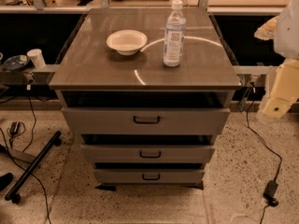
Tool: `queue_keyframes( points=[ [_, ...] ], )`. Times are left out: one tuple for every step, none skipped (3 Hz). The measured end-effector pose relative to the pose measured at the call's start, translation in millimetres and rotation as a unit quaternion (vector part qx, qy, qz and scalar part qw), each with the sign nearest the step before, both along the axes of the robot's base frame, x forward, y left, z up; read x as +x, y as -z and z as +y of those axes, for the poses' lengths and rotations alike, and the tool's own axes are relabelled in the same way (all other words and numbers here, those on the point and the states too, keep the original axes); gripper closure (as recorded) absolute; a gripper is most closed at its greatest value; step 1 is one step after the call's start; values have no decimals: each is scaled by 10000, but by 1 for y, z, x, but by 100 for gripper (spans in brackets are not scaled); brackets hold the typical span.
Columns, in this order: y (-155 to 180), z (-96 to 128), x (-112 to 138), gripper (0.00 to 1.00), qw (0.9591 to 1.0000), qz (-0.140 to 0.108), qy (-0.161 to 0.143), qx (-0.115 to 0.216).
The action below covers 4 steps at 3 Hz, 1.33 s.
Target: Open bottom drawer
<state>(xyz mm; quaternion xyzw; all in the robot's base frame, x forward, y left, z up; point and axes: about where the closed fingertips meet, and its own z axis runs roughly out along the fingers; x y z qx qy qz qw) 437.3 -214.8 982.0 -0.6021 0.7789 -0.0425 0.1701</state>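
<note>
The grey cabinet (pixel 93 73) stands in the middle of the camera view with three drawers stacked at its front. The bottom drawer (pixel 117 175) is the lowest and narrowest front, with a small dark loop handle (pixel 150 176), and it looks pushed in. My gripper (pixel 276 107) is the cream-coloured end of the arm at the right edge. It hangs beside the cabinet's right side at about the height of the top drawer (pixel 93 121), well above and to the right of the bottom drawer, touching nothing.
A white bowl (pixel 126 41) and a water bottle (pixel 174 34) stand on the cabinet top. Cables and a power adapter (pixel 271 190) lie on the floor at the right. A black stand leg (pixel 30 167) and more cables lie at the left. A paper cup (pixel 35 57) sits on a left ledge.
</note>
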Motion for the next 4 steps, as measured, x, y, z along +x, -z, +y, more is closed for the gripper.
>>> queue_keyframes(
  points=[
    [10,-4,-3,0,9999,-33,92,51],
    [34,-12,-9,0,9996,41,197,178],
    [64,-16,-15,0,9990,122,264,353],
    [96,-19,-20,0,9982,231,305,469]
  ],
)
